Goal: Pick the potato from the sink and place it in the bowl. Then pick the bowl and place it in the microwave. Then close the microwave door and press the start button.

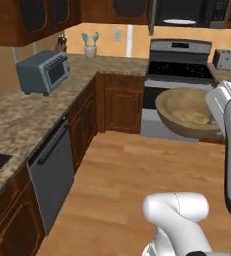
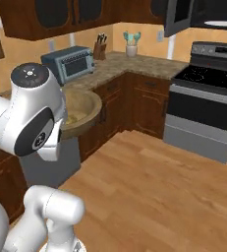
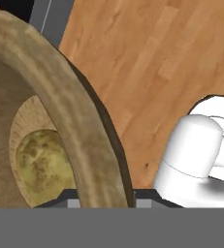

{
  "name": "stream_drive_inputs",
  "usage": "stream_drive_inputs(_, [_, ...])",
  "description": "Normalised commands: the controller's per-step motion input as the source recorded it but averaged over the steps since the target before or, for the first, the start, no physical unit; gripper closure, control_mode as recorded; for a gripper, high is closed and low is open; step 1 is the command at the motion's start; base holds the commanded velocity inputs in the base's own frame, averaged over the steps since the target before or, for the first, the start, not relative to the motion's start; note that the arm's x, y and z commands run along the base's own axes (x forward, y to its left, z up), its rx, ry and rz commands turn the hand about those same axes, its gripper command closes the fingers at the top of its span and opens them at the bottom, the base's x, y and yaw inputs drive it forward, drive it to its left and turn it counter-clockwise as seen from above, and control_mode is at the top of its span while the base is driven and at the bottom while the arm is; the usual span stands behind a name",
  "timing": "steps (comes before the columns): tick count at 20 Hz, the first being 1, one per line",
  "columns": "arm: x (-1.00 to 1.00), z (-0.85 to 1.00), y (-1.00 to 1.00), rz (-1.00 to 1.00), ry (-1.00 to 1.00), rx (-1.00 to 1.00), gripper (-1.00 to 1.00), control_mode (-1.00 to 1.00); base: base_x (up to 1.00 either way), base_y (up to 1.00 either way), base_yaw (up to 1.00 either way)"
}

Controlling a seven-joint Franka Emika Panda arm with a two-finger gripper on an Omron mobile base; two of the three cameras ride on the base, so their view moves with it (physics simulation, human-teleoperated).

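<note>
Bowl [image 1: 179, 107] is carried tilted, potato [image 3: 40, 162] lying inside.

The bowl [image 1: 184, 112] is wide, round and tan-brown with a thick rim; it hangs in the air above the wooden floor, a little tilted. The potato [image 1: 199, 118], small, lumpy and pale yellow, lies inside on its bottom. The microwave [image 1: 189, 12] stands open up high.
</note>
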Motion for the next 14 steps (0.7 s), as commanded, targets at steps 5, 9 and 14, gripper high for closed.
stream_drive_inputs(5, [0.0,0.0,0.0,0.0,0.0,0.0,1.0,1.0,0.45,-0.38,-0.62])
stream_drive_inputs(9, [0.0,0.0,0.0,0.0,0.0,0.0,1.0,1.0,0.97,-0.06,-0.28])
stream_drive_inputs(14, [0.0,0.0,0.0,0.0,0.0,0.0,1.0,1.0,1.0,0.0,-0.04])
